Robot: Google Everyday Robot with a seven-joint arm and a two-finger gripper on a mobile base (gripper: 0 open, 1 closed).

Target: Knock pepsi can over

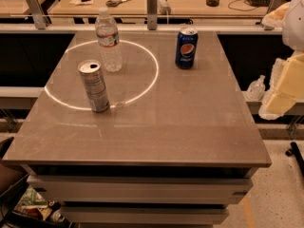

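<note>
Dark blue metal pepsi can [186,47] upright at 1 o'clock on brown table [190,127]. Likely light, stiff, tippy; push high, near the rim. Pale gripper [279,99] at 3 o'clock, well apart; cannot tell its state.

A ring light's reflection [153,65] glares on the brown table [190,127]. Wooden desks [190,4] run behind the table, with speckled floor [278,198] by its right front corner. The gripper [277,104] hangs beyond the table's right edge.
</note>
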